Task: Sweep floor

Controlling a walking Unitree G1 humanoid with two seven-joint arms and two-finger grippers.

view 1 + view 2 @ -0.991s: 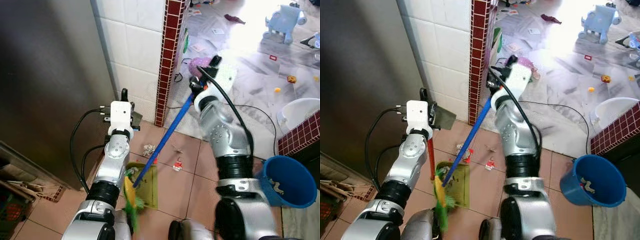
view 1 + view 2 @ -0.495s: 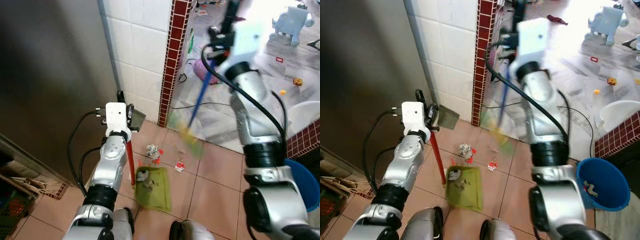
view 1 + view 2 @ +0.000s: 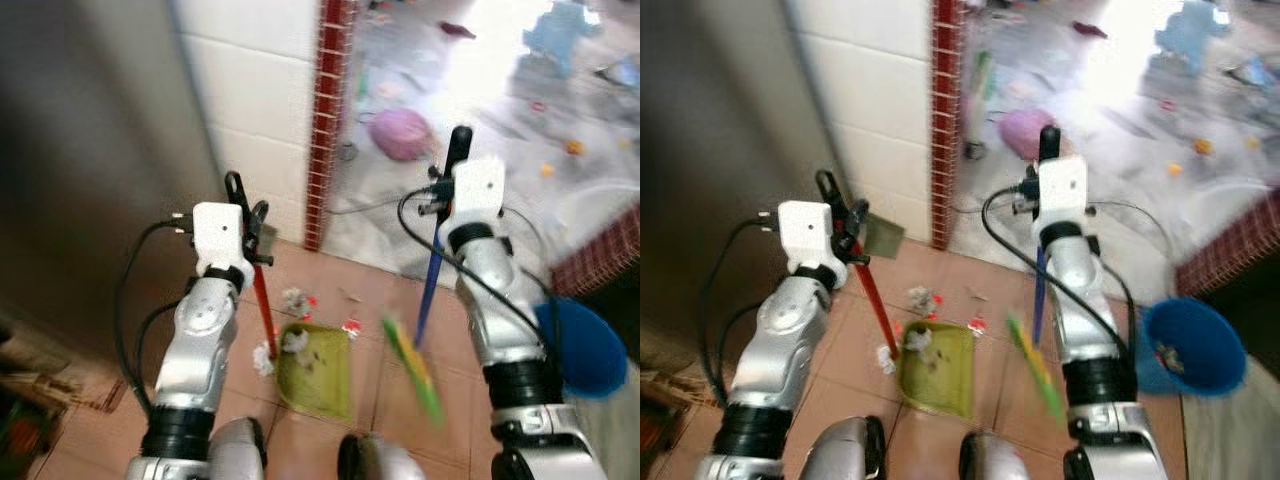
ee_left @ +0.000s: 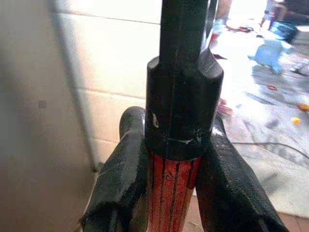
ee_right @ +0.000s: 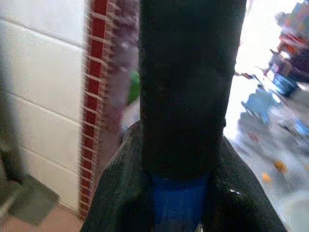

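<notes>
My left claw is clamped on the red handle of the green dustpan, both pads pressed to the shaft just under its black grip. The pan sits flat on the terracotta floor tiles, its mouth turned toward the broom head, with a little crumpled debris inside it and a white scrap touching its left edge.

My right claw is closed round the blue broom handle, again just below a black grip. The green and yellow bristle head is blurred, just right of the pan; whether it touches the tiles I cannot tell.

More litter lies on the tiles between the pan and the white tiled wall. To my left stands a dark grey panel; the wall ends at a red brick-tile edge, and past it a pale marbled floor opens up, strewn with toys and a pink lump. A blue bucket stands close by my right arm, narrowing that side.

No writing is legible anywhere.
</notes>
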